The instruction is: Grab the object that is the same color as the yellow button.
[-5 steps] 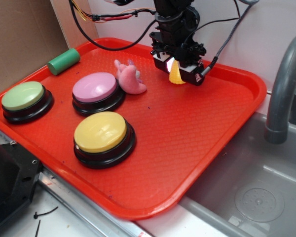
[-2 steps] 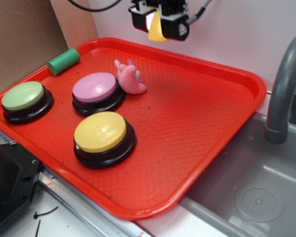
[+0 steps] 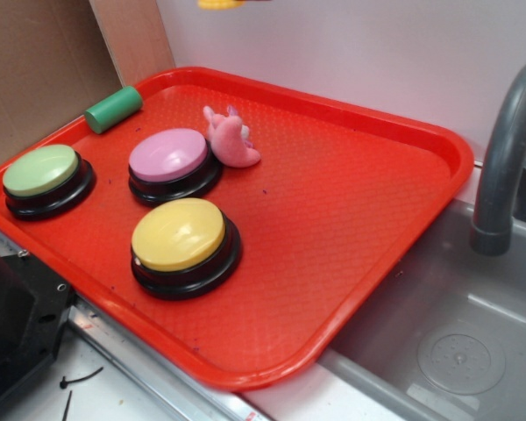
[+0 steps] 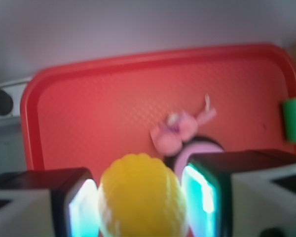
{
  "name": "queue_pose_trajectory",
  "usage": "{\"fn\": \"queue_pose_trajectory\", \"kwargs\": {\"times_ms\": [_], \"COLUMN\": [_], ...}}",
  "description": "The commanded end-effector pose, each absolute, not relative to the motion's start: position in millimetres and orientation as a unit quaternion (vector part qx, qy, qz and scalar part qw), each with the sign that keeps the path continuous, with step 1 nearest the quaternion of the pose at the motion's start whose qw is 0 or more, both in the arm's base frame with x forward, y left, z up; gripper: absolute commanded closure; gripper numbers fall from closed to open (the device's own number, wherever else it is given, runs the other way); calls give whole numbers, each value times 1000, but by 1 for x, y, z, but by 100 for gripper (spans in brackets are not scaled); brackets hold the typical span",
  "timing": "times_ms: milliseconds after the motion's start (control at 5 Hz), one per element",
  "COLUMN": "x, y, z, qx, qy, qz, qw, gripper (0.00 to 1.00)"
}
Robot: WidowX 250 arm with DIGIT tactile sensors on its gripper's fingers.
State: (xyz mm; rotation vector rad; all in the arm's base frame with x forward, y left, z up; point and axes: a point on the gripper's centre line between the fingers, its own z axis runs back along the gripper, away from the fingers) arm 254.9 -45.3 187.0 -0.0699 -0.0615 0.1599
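I am holding the yellow corn tip [image 4: 139,195] clamped between the pads of my gripper [image 4: 138,202], high above the red tray [image 4: 89,98], because it is matching the yellow button [image 3: 179,233] sitting at the tray's near edge.

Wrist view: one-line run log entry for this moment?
phase: lifted | gripper: shut on corn tip | height: high above red tray | yellow button: untouched

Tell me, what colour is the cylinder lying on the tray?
Green cylinder; exterior view shows it best.
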Motion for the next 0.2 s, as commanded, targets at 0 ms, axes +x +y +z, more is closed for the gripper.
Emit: {"fn": "queue_pose_trajectory", "kwargs": {"times_ms": [0], "x": [239], "y": [-60], "z": [200], "qx": [-32], "qy": [-62], "qz": [23], "qw": [997], "gripper": [94]}}
